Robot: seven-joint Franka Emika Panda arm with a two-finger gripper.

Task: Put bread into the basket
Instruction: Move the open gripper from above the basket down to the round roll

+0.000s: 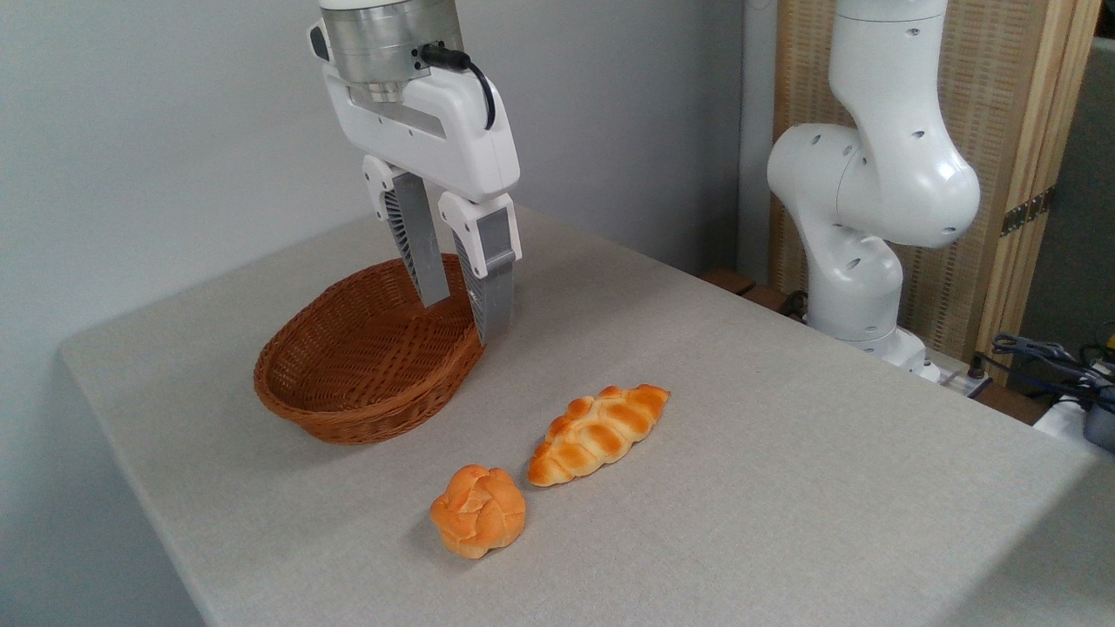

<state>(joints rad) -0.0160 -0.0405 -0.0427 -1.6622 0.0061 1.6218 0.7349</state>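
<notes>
The gripper [462,318] hung with its fingers fully open, holding nothing, in front of the far right rim of the basket [366,357]. The bread [478,510] lay on the table [784,435] nearer the camera, just beside the braided loaf [598,432].

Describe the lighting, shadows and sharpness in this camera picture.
In the camera view the light is soft and even, with no glare on the table; the bun, the braided loaf and the basket cast only faint, short shadows; the hand and both breads look sharp, while the cables at the right edge are slightly soft.
</notes>
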